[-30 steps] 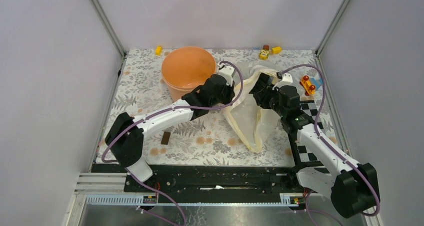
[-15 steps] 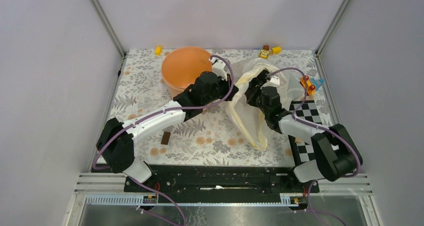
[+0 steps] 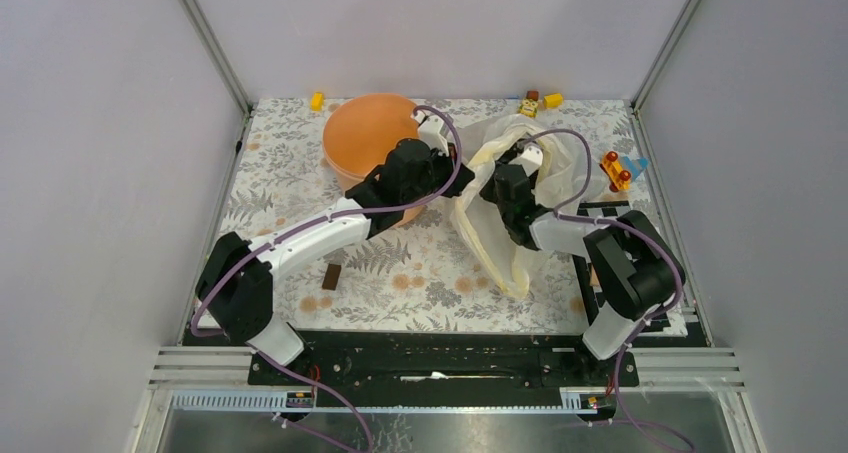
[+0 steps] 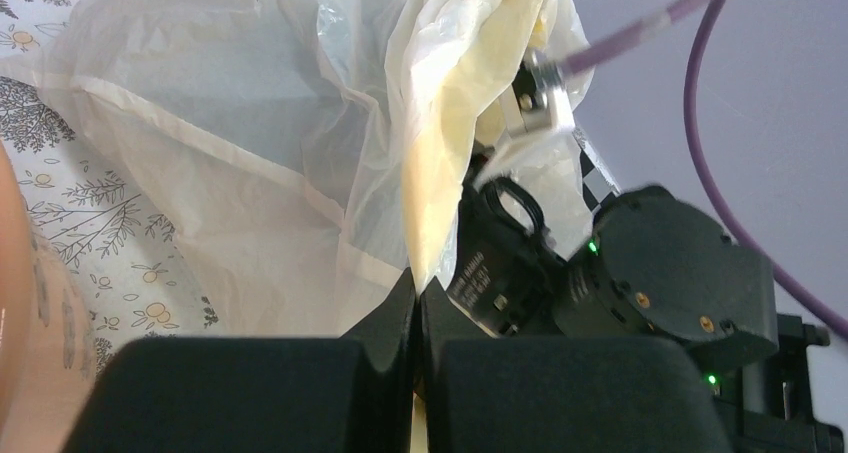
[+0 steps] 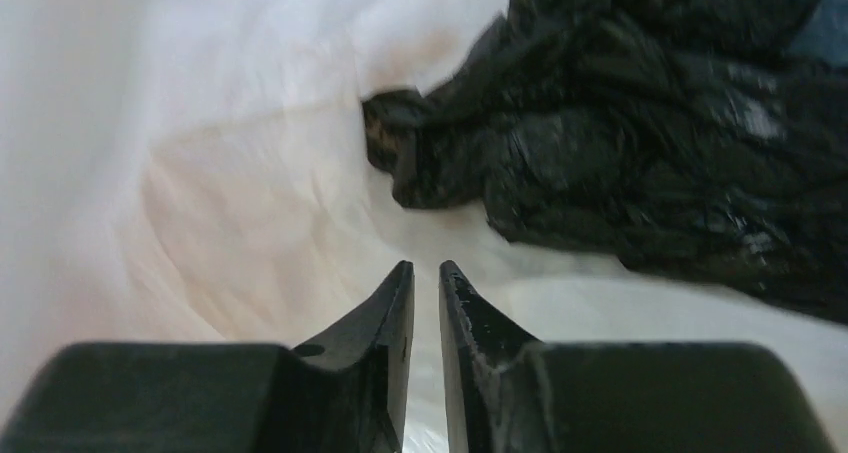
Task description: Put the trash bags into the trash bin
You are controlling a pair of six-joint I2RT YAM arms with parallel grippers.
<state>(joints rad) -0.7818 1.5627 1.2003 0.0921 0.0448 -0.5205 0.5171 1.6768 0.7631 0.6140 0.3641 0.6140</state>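
L tool closed, is pinching white bag edge | R tool narrow, holding nothing, is sitting inside white bag | black bag is lying there, just ahead, apart from bin | seems light, soft, slippery: am advising grip on thick crumpled fold

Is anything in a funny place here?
Yes. The black trash bag lies crumpled inside the cream-white bag, not in the orange bin. The left gripper pinches the white bag's edge.
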